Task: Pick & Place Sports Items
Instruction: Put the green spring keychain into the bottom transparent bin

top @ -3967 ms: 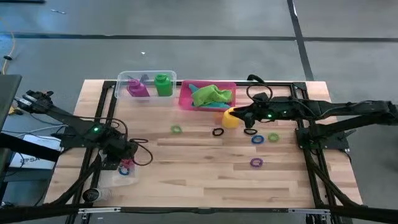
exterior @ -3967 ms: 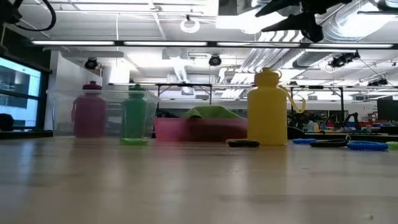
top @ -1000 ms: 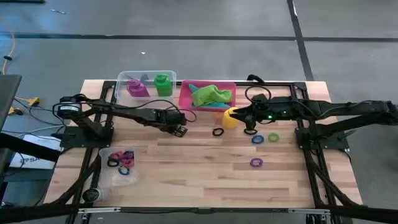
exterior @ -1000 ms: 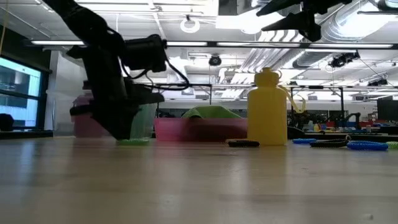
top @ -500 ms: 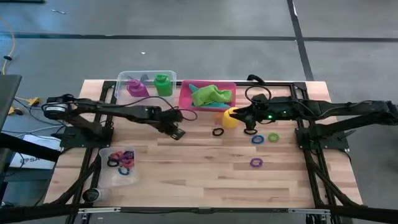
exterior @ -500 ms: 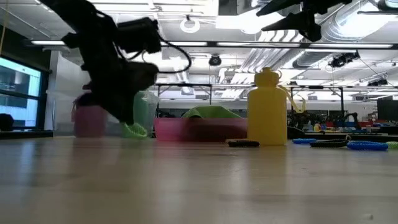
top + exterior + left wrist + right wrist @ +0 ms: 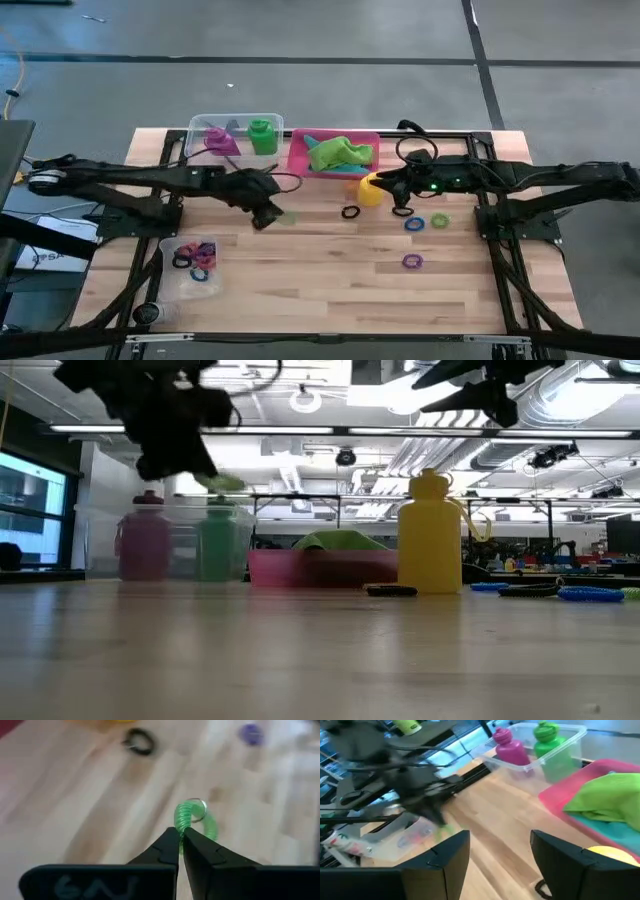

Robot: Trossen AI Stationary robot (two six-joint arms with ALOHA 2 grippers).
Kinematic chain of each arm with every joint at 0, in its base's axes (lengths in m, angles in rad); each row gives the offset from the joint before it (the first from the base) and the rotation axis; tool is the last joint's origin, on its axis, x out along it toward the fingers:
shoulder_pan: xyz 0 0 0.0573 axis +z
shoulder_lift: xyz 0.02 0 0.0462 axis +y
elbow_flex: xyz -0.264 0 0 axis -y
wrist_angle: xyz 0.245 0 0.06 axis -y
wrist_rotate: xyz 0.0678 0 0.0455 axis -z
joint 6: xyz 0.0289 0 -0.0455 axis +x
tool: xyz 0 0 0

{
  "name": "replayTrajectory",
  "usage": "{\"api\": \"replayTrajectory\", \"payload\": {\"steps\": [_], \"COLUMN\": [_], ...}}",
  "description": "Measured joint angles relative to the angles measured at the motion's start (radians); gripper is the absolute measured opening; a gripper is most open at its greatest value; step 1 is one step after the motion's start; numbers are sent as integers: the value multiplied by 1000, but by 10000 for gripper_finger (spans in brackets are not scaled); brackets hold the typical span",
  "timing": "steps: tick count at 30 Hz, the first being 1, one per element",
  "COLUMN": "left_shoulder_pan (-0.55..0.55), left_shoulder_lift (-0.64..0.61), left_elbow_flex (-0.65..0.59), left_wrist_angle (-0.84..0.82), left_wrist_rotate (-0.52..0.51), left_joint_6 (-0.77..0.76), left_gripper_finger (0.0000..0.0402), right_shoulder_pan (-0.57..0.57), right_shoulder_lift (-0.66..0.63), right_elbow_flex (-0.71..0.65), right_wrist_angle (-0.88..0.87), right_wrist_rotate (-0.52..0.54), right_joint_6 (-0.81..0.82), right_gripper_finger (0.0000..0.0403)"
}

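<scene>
Left of table centre: left gripper point(image 7: 180, 840) is airborne, fingers pinched on a small green coiled ring point(image 7: 192, 817), lifted clear of the wood table point(image 7: 330, 290). Right gripper point(image 7: 500, 852) hangs at 2 o'clock just above the yellow plastic bottle point(image 7: 371, 189), fingers spread, holding nothing.

Progress, judged from the layout:
- Done: purple bottle point(image 7: 220, 139) + green bottle point(image 7: 263, 135) stand in the clear tub point(image 7: 236, 122) at 11 o'clock. Green cloth point(image 7: 341, 153) over teal cloth point(image 7: 625, 827) in the pink rectangular tray point(image 7: 298, 160) at 12. Several coloured rings sit in the small clear tub point(image 7: 190, 270) at 8.
- Left: yellow bottle still on the table; black ring point(image 7: 350, 212), another dark ring point(image 7: 402, 210), green ring point(image 7: 439, 220), blue ring point(image 7: 415, 224), purple ring point(image 7: 412, 261) loose around 3 o'clock.

Roughly halfway, I'd say. Held ring prob. headed for the 8 o'clock tub.
</scene>
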Motion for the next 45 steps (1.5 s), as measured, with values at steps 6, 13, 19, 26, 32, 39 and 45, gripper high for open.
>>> {"api": "replayTrajectory", "payload": {"steps": [6, 13, 19, 26, 32, 39, 45], "left_shoulder_pan": [-70, -187, -331, -509, -625, -699, -733], "left_shoulder_lift": [-120, -221, -279, -318, -324, -324, -324], "left_elbow_flex": [0, 0, 0, 0, 0, 0, 0], "left_wrist_angle": [-11, -50, -161, -282, -315, -346, -357], "left_wrist_rotate": [32, 30, 68, 83, 82, 78, 77], "left_joint_6": [14, 12, 8, -88, -144, -148, -148], "left_gripper_finger": [0, 0, 0, 0, 0, 0, 0], "right_shoulder_pan": [0, 0, 0, 0, 0, 0, 0], "right_shoulder_lift": [0, 3, 35, 124, 215, 291, 307], "right_elbow_flex": [0, 0, 0, 0, 0, 0, 0], "right_wrist_angle": [3, 11, 23, 105, 251, 380, 394], "right_wrist_rotate": [41, 97, 99, 93, 65, 56, 59], "right_joint_6": [0, -1, 3, 79, 81, 81, 80], "right_gripper_finger": [164, 164, 164, 164, 164, 164, 164]}}
